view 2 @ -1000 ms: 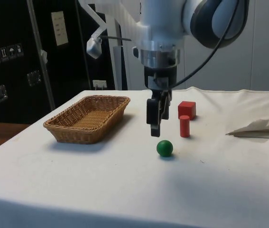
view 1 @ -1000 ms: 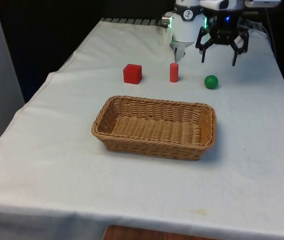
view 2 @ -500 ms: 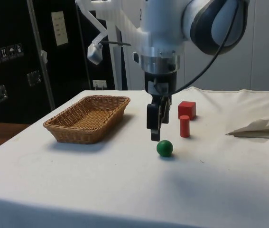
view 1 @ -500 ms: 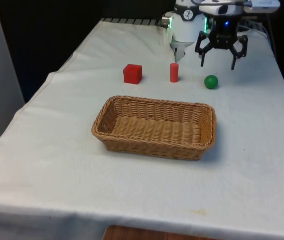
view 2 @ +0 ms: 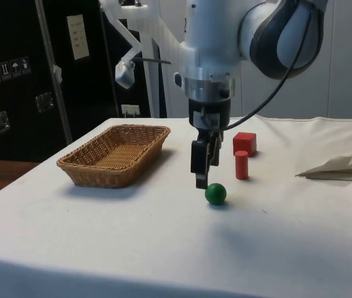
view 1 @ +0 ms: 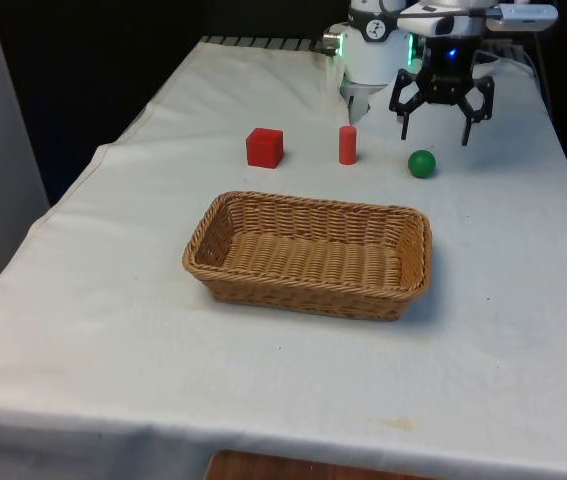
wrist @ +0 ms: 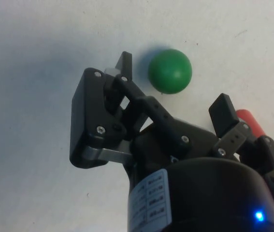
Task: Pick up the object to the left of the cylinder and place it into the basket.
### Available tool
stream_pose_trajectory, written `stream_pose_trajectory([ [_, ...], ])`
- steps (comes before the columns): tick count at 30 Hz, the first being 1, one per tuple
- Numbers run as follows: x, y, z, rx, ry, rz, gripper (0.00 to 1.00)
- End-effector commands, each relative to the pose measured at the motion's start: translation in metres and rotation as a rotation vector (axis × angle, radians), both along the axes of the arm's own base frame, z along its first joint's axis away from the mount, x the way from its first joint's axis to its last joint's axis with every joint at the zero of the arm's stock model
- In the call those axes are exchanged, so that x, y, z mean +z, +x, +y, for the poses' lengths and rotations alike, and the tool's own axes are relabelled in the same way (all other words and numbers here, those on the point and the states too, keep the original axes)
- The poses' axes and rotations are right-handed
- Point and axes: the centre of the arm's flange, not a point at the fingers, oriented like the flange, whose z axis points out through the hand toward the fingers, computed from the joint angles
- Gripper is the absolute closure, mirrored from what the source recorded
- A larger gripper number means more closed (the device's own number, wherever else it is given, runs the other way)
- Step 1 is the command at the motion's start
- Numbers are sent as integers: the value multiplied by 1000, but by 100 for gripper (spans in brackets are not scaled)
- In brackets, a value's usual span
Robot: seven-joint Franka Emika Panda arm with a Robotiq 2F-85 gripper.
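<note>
Front view: tool (view 1: 434, 135) upper right of frame, fingers spread wide, hovering just above green ball (view 1: 421, 164). Red cylinder (view 1: 347, 145) left of ball; red cube (view 1: 264, 147) further left; basket (view 1: 309, 286) mid-frame on bench (view 1: 113, 330).

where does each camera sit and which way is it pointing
Front view: looks across the table over the basket towards the arm; the open hand shows.
Side view: from the table's side, towards dark cabinets; arm and hand show.
Wrist view: on the wrist, looking down past the hand at the cloth.
All three share the green ball.
</note>
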Motion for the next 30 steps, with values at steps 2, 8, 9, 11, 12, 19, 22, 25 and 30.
stream_pose_trajectory([
  [2, 0, 3, 1, 0, 0, -4, 0],
  [8, 2, 5, 2, 1, 0, -3, 0],
  [9, 1, 6, 2, 4, -1, -4, 0],
  [11, 1, 6, 2, 5, 0, -5, 0],
  [12, 0, 6, 2, 5, 0, -4, 0],
  [19, -4, 3, 1, 4, 1, -3, 0],
  [22, -10, -1, 1, 6, -2, 2, 0],
  [25, -14, -4, 0, 9, -5, 9, 0],
  [30, -21, -8, -4, 9, 3, -6, 0],
])
